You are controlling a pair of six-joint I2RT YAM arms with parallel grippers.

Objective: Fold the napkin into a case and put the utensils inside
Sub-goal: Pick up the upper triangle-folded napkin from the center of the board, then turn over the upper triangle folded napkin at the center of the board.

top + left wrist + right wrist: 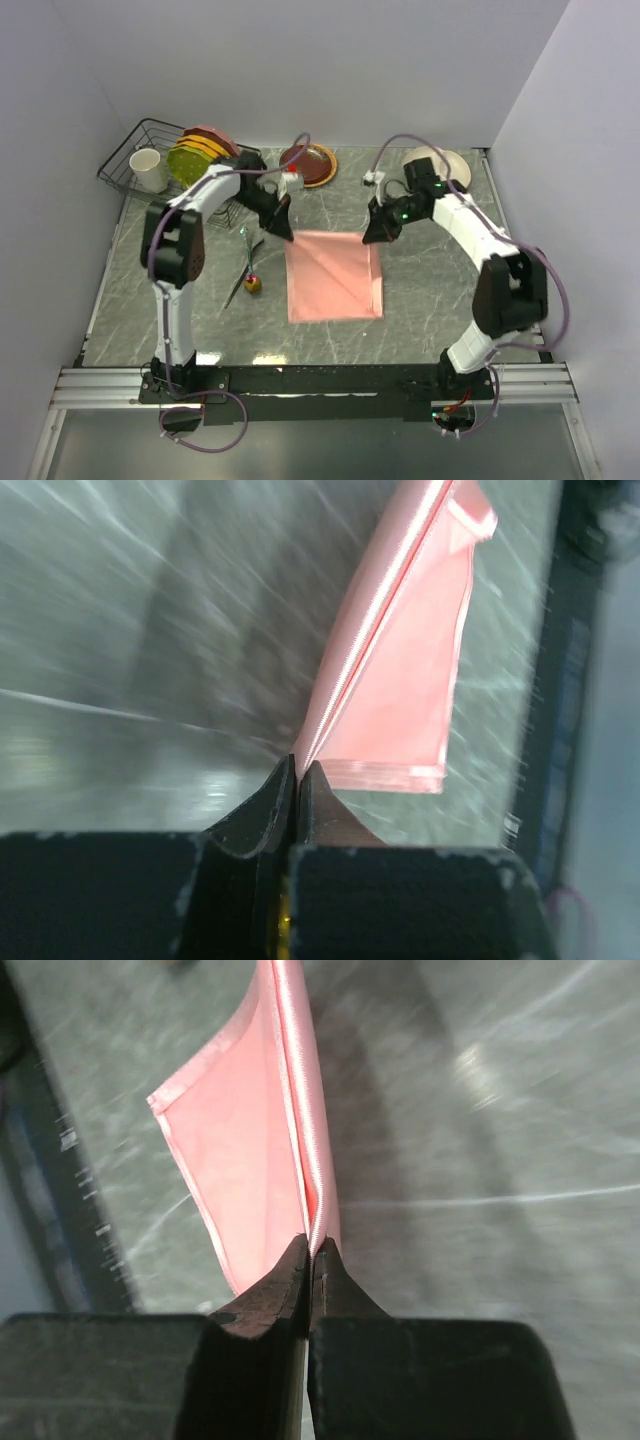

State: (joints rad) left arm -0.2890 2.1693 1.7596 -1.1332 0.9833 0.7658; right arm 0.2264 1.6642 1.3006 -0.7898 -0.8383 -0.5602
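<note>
The salmon-pink napkin [334,274] is held up by its far edge above the middle of the marble table. My left gripper [285,234] is shut on its far left corner, and in the left wrist view the napkin's edge [385,650] runs up from the pinched tips of that gripper [299,767]. My right gripper [372,236] is shut on the far right corner; the right wrist view shows the napkin [255,1150] rising from its closed tips [311,1245]. The utensils [247,268], one with a gold head and pale teal handle, one long and dark, lie on the table left of the napkin.
A wire rack [140,150] at the back left holds a white cup [149,170] and several upright plates [200,152]. A dark red plate [308,164] and a cream plate [438,165] sit at the back. A black rail [320,380] runs along the near edge.
</note>
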